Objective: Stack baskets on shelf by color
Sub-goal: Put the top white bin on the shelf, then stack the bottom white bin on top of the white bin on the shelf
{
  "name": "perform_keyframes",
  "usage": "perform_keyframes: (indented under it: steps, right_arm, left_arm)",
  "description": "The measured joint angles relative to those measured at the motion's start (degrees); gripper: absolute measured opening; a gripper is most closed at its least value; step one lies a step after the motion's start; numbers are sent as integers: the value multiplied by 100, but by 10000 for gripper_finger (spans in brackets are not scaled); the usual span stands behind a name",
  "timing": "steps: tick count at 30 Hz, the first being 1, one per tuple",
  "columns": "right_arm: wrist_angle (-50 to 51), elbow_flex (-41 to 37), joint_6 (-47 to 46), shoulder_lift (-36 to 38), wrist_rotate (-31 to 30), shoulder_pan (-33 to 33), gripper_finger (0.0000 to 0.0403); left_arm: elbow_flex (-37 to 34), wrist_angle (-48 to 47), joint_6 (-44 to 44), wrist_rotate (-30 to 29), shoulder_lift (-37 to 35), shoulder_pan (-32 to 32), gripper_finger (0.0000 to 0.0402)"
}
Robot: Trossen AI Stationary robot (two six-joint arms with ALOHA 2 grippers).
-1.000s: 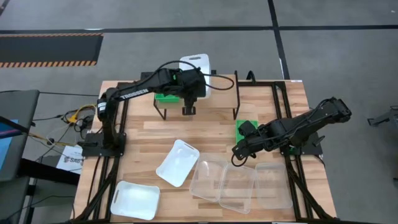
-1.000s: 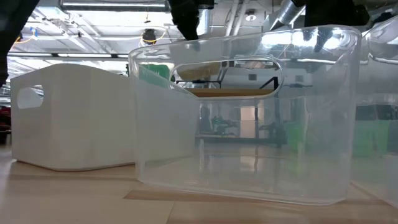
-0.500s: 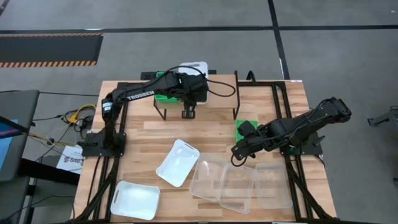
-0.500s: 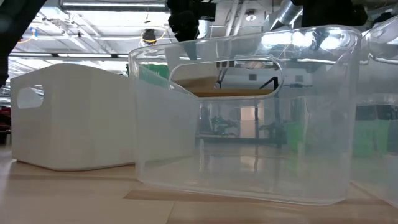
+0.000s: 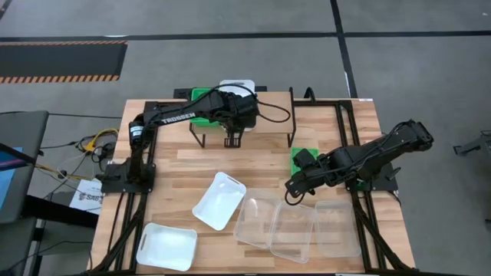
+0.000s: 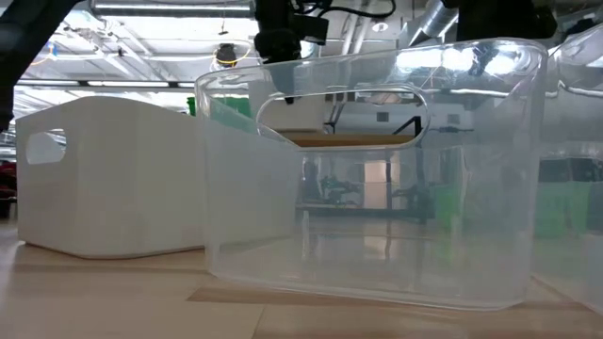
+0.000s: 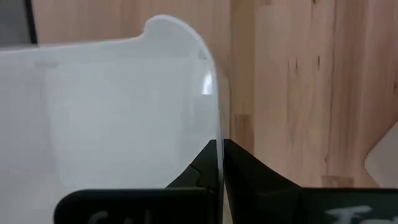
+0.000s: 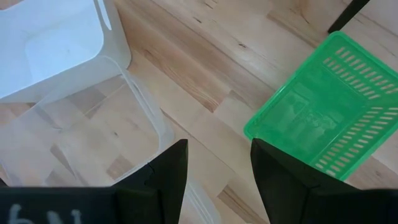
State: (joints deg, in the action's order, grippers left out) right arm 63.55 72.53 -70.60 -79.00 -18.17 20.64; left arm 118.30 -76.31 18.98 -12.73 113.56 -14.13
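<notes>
3 clear baskets (image 5: 276,228) on the near right of the table (image 5: 176,165); 3 white baskets (image 5: 219,201), 1 at the shelf (image 5: 265,126). Green baskets (image 5: 302,157): 2 visible, poss. more hidden under the arms. 1 shelf, 2 arms.
</notes>
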Motion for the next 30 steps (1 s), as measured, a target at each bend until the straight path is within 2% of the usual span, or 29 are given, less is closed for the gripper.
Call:
perform_keyframes:
  steps: [5,15,23,30]
  right_arm:
    - [-2,0,1,0,2,0,201]
    - [0,0,15,0,4,0,201]
    - [0,0,14,0,4,0,201]
    - [2,0,14,0,5,0,201]
  left_arm:
    - [0,53,4,-237,9,0,15]
    - [0,108,25,-453,9,-2,107]
    - [10,313,89,-466,9,22,148]
    - [489,237,136,-455,9,79,188]
